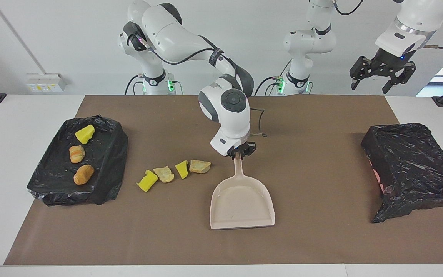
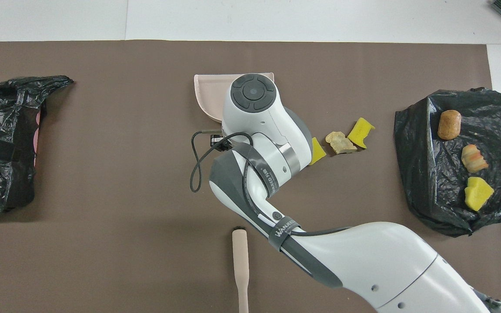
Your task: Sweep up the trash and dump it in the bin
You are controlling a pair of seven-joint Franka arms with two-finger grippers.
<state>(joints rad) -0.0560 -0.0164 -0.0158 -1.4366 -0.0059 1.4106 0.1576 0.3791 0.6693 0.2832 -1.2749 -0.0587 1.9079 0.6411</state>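
**Right arm holding a dustpan beside four loose scraps of trash**

The right gripper [image 1: 238,152] is clamping the thin handle of a beige plastic dustpan [image 1: 242,206]; the pan is held low over the brown paper table cover [image 1: 313,161], its open lip pointing away from the robots; it looks empty.

The trash is lying in two groups; four small chunks [image 1: 173,172], two bright yellow sponge pieces and two tan bread-like lumps, are sitting in a loose row on the cover, just beside the dustpan on the side of the right arm's end of the table; three more chunks [image 1: 78,154] are resting on a black plastic-lined tray [image 1: 108,169] at that same end.

A second black bag-lined bin [image 1: 413,165] is sitting at the left arm's end of the table, well apart from the trash.

A beige brush [image 2: 240,261] is lying on the cover, closer to the robots than the dustpan; only its handle is showing clearly in the overhead view.

The left gripper [image 1: 383,75] is waiting high above its own end of the table, fingers spread wide and holding nothing.

The chunks are probably light, soft and springy, so they are likely to roll or bounce when pushed; sweeping them gently from the side suits them better than pinching; the dustpan looks stiff and light, best held by its handle.
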